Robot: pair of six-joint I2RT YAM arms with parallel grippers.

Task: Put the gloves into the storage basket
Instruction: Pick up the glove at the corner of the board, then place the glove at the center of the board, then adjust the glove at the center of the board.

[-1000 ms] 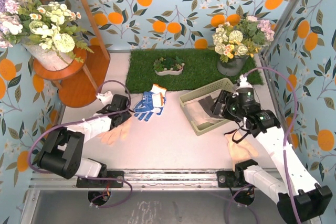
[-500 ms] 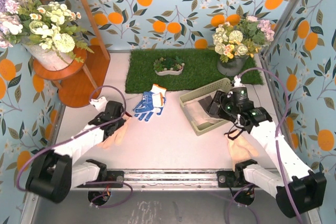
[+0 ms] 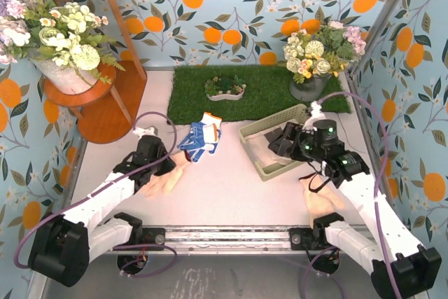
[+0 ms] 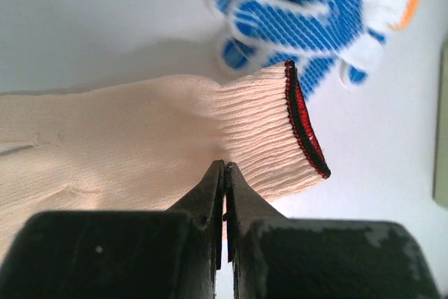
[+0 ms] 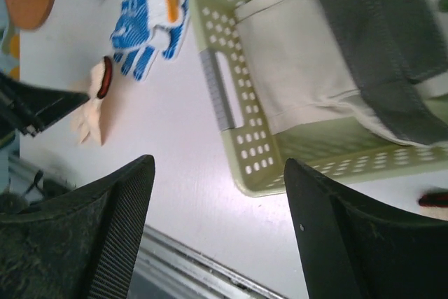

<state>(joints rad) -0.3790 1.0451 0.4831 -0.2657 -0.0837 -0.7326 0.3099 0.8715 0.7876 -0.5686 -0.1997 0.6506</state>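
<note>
Two arms, left arm (image 3: 101,197) and right arm (image 3: 371,204): white link shells, black cylindrical joint housings, black bases (image 3: 140,236) on a silver rail (image 3: 224,232) at the near edge. Purple cable (image 3: 353,92) along each arm; small green indicator lights (image 3: 329,131) on the right wrist housing. Left gripper fingers (image 4: 206,194) black, smooth and tapered; right gripper fingers (image 5: 84,243) black, finely ribbed on the inner faces.

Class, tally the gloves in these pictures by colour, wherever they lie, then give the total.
Peach-tan gloves: 2
Blue-and-white gloves: 2
Grey-and-cream glove: 1
Total: 5
</note>
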